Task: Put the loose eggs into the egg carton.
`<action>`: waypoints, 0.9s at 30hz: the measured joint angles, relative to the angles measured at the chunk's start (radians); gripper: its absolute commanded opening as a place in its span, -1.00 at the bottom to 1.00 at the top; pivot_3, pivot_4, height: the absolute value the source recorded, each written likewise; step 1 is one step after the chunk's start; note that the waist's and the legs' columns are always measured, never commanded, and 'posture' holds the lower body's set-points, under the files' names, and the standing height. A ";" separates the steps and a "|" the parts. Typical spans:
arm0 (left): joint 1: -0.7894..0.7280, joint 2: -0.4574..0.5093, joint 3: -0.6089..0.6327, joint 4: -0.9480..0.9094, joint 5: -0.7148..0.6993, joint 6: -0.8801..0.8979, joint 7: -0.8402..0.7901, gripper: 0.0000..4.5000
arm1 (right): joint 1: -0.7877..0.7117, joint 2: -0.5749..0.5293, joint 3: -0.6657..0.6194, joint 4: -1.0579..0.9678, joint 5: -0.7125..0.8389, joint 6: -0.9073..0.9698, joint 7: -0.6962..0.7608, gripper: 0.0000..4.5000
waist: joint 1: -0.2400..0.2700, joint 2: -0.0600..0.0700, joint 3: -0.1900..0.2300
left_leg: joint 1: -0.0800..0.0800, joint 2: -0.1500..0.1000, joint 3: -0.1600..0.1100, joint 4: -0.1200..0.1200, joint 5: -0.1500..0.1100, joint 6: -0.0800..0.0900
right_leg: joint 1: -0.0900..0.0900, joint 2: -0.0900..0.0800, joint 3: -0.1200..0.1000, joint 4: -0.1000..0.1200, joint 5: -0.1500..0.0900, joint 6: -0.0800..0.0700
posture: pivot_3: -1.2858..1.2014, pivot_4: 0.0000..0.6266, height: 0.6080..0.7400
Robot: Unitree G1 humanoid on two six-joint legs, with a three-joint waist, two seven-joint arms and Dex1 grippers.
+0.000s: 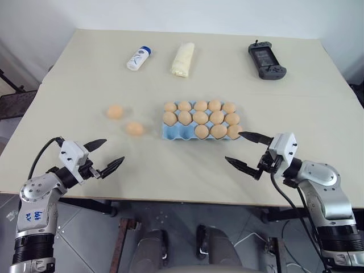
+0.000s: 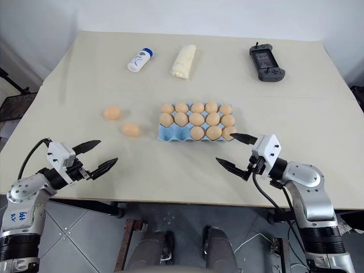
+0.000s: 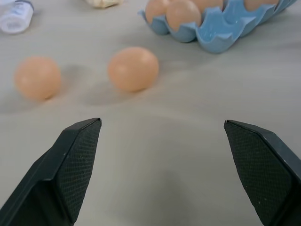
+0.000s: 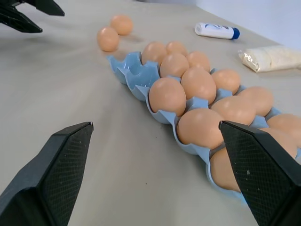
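Two loose eggs lie on the beige table to the left of the egg carton: one [image 1: 135,129] close to its near left corner, the other [image 1: 115,111] farther left. The light blue egg carton [image 1: 172,134] sits mid-table holding several tan eggs; its two near-left cups are bare. My left gripper [image 1: 104,155] hovers open near the front left edge, pointing toward the nearer loose egg [image 3: 133,68], nothing between its fingers. My right gripper [image 1: 246,151] stands open just off the carton's near right corner [image 4: 197,149], empty.
Along the far side of the table lie a white bottle with a blue cap [image 1: 138,58], a pale yellow wrapped packet [image 1: 182,58] and a dark handheld game console [image 1: 266,61]. The table's front edge runs just under both grippers.
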 measured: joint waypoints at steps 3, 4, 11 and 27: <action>-0.038 -0.021 -0.011 0.008 0.008 0.002 0.041 0.98 | -0.002 0.003 0.004 0.012 -0.005 -0.012 0.001 1.00 | 0.001 0.000 0.000 | 0.000 0.000 0.000 0.000 0.000 0.000 | 0.000 0.000 0.000 0.000 0.000 0.000 | 0.03 -0.52 1.00; -0.063 -0.034 -0.021 0.009 0.015 0.008 0.062 0.98 | -0.004 0.003 0.005 0.012 -0.009 -0.016 0.002 1.00 | 0.001 0.000 0.000 | 0.000 0.000 0.000 0.000 0.000 0.000 | 0.000 0.000 0.000 0.000 0.000 0.000 | 0.03 -0.52 1.00; -0.196 -0.054 -0.086 0.078 0.043 0.041 0.111 0.98 | -0.006 0.007 0.005 0.013 -0.019 -0.017 0.001 1.00 | -0.001 0.000 0.000 | 0.000 0.000 0.002 0.000 0.000 0.000 | -0.001 0.000 -0.001 0.002 0.000 0.000 | 0.03 -0.52 1.00; -0.445 -0.152 -0.204 0.452 0.131 -0.039 0.118 0.12 | 0.000 0.026 0.007 0.001 -0.033 -0.017 -0.033 1.00 | 0.001 0.000 0.000 | 0.000 0.000 0.004 0.002 0.003 0.005 | -0.001 0.000 -0.002 0.003 0.001 0.001 | 0.03 -0.52 1.00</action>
